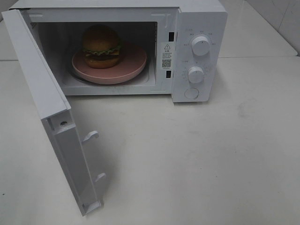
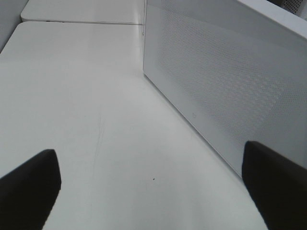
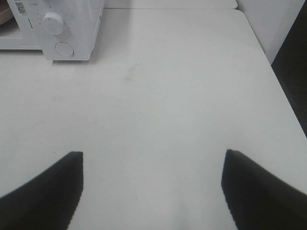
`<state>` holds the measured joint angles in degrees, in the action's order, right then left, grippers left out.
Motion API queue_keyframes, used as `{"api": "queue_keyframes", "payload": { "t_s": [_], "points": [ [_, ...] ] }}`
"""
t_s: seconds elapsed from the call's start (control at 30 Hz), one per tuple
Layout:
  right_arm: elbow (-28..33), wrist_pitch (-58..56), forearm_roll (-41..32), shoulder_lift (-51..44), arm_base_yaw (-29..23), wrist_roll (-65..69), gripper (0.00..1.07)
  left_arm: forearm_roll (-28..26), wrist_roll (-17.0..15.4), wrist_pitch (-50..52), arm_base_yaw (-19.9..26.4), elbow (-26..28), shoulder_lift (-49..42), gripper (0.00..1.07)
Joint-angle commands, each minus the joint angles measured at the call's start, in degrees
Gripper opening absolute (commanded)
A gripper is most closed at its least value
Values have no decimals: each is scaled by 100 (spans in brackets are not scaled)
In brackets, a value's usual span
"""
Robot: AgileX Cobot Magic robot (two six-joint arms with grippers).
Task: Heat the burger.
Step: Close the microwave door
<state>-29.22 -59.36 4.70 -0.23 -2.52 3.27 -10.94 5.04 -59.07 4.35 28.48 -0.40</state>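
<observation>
Both the left pincer (image 2: pixel 150 165) and right pincer (image 3: pixel 153 165) gape empty; the burger (image 1: pixel 102 46) shows glossy brown bun, green lettuce.

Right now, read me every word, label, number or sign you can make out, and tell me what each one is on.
Nothing reads as clear text.
The white sticker on the boxy white microwave, beside its cavity: a warning triangle and a QR code, print too small to read.
Marks around the upper round white dial and the lower round white dial: too small to read.
</observation>
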Motion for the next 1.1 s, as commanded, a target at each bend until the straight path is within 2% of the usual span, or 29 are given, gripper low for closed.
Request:
{"api": "queue_keyframes", "payload": {
  "t_s": [0.03,0.17,0.27,0.3,0.33,0.37,0.4,0.43,0.47,0.5,0.53,0.57,0.6,0.63,0.67,0.7,0.73,0.97,1.0,1.07,1.1],
  "points": [
    [23,23,11,-155,46,-34,76,0,6,69,6,17,-109,98],
    [23,23,11,-155,46,-34,76,-29,6,183,6,149,-17,97],
    [23,23,11,-155,46,-34,76,-46,-11,407,6,264,264,89],
    [23,23,11,-155,46,-34,76,-46,6,665,6,275,481,81],
    [23,23,11,-155,46,-34,76,-46,6,665,6,275,481,81],
    [23,23,11,-155,46,-34,76,-46,11,785,6,275,602,76],
    [23,23,11,-155,46,-34,76,-40,11,1014,6,269,837,65],
    [23,23,11,-155,46,-34,76,-40,11,1014,6,269,837,65],
    [23,23,11,-155,46,-34,76,-40,11,1209,6,264,1112,53],
    [23,23,11,-155,46,-34,76,-40,11,1209,6,264,1112,53],
    [23,23,11,-155,46,-34,76,-40,11,1324,6,264,1255,47],
    [23,23,11,-155,46,-34,76,-40,11,1501,6,264,1530,35],
    [23,23,11,-155,46,-34,76,-40,11,1501,6,264,1530,35],
    [23,23,11,-155,46,-34,76,-40,11,1576,6,264,1662,29],
    [23,23,11,-155,46,-34,76,-40,11,1719,6,264,1977,13],
    [23,23,11,-155,46,-34,76,-40,11,1719,6,264,1977,13],
    [23,23,11,-155,46,-34,76,-23,11,1879,6,264,2275,0],
    [23,23,11,-155,46,-34,76,-6,63,2865,6,172,2911,0],
    [23,23,11,-155,46,-34,76,-23,149,3358,6,0,3100,0],
    [23,23,11,-155,46,-34,76,-23,189,3564,6,-92,3191,0],
    [23,23,11,-155,46,-34,76,-23,275,4068,6,-338,3352,0]
  ]
}}
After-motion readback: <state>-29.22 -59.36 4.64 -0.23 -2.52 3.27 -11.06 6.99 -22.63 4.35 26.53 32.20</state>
